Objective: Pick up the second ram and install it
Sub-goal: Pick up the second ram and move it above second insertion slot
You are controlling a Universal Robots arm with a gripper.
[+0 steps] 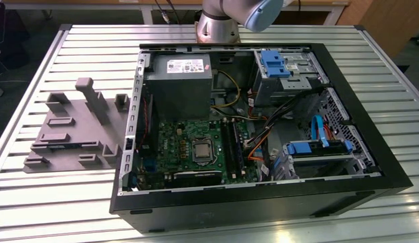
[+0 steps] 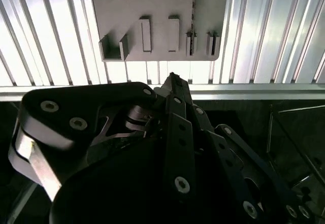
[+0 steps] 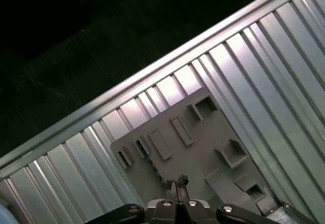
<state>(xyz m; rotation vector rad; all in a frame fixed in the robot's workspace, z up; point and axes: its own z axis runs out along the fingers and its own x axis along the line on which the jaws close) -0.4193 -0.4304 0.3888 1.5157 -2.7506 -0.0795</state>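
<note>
In both wrist views my gripper (image 3: 176, 182) (image 2: 172, 77) hangs high above the table with its fingertips pressed together and nothing between them. Below it lies the grey plastic holder block (image 3: 203, 132) (image 2: 152, 10) with its ribs and slots. The exterior view's left shows the same holder block (image 1: 74, 134), beside the open computer case (image 1: 263, 200). Inside the case sits the green motherboard (image 1: 185, 136) with its long black slots (image 1: 231, 144). The second ram is in view, standing edge-on in the holder.
The arm's base (image 1: 219, 23) stands behind the case. A grey power supply (image 1: 179, 83), blue drive cages (image 1: 277, 63) (image 1: 317, 149) and loose cables crowd the case. The ribbed metal table (image 1: 74, 55) ends in an edge rail (image 3: 152, 74) near the holder.
</note>
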